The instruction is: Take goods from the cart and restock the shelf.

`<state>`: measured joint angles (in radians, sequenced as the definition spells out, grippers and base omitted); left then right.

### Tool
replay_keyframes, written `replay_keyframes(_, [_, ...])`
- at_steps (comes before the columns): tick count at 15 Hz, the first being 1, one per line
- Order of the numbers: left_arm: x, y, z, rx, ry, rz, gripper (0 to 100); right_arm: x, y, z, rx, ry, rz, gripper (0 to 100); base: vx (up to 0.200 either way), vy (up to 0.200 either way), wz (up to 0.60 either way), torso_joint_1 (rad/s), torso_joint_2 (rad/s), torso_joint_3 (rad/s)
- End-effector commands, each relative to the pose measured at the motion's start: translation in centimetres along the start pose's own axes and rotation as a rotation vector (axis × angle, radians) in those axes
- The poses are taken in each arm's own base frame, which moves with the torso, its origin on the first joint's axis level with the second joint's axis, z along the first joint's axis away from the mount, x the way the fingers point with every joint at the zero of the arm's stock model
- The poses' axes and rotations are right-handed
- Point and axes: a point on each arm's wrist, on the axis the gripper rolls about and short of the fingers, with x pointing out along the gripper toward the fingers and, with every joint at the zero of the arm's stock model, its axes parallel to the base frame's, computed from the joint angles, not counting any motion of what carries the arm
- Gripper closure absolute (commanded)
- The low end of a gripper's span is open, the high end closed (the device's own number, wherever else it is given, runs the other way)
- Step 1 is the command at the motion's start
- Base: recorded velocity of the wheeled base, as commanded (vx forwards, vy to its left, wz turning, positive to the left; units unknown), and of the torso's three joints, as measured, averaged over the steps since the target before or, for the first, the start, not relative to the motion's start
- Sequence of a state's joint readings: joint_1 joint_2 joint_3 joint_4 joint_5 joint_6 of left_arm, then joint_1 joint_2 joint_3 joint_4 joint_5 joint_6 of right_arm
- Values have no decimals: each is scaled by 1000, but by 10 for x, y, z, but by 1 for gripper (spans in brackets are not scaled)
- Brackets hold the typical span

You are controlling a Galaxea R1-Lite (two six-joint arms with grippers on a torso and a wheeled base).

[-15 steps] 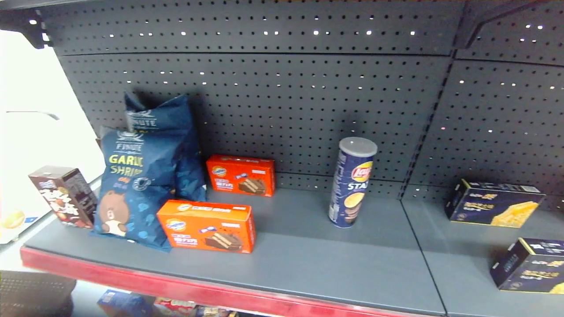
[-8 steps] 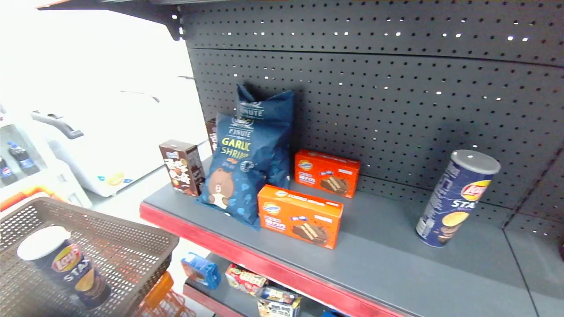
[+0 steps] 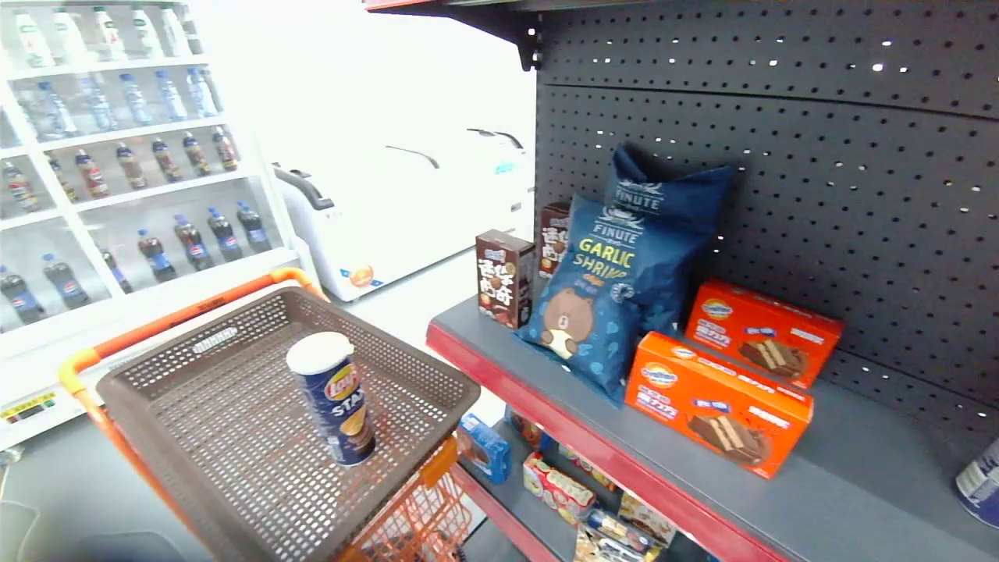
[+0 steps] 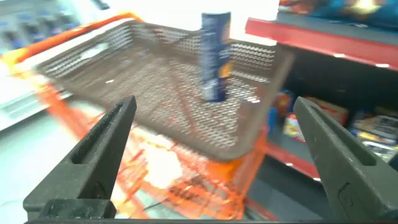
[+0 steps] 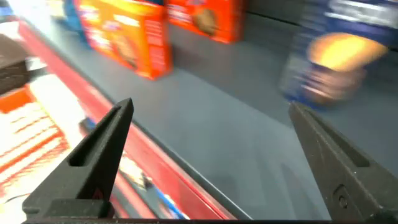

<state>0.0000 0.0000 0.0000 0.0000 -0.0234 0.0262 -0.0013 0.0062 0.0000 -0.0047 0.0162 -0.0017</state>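
Can (image 4: 216,56) upright, seemingly well beyond left claw (image 4: 214,104)

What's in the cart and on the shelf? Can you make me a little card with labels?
Cart basket: brown mesh basket, one upright chip can inside
Shelf: grey shelf, red front edge
On shelf: two blue snack bags, two orange cake boxes, two brown snack boxes, a second chip can at the far right
Left tool: open, facing the cart's can
Right tool: open, over the shelf
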Motion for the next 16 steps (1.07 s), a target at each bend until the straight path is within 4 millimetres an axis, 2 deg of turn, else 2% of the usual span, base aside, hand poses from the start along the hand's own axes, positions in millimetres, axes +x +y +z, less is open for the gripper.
replay_keyframes(1, [0,0,0,1,0,-1,0,0,0,0,0,2,0,0,0,0,0,0,0,0])
replay_keyframes(5, [0,0,0,5,-2,0,0,0,0,0,-1,2,-1,0,0,0,0,0,0,0])
replay_keyframes(6, [-5,0,17,25,-77,0,0,0,0,0,-1,2,-1,0,0,0,0,0,0,0])
replay_keyframes(7, [-15,1,44,46,-136,8,0,0,0,0,-1,2,-1,0,0,0,0,0,0,0])
replay_keyframes(9, [-31,2,98,59,-106,77,0,0,0,0,-1,2,-1,0,0,0,0,0,0,0])
replay_keyframes(10, [-28,1,117,81,-33,147,0,0,0,0,-1,2,-1,0,0,0,0,0,0,0])
replay_keyframes(12, [-14,2,138,112,45,189,0,0,0,0,-1,2,-1,0,0,0,0,0,0,0])
replay_keyframes(14, [34,8,151,134,238,166,0,0,0,0,-1,2,-1,0,0,0,0,0,0,0])
replay_keyframes(15, [68,12,150,178,350,141,0,0,0,0,-1,2,-1,0,0,0,0,0,0,0])
replay_keyframes(16, [88,13,147,192,374,117,0,0,0,0,-1,2,-1,0,0,0,0,0,0,0])
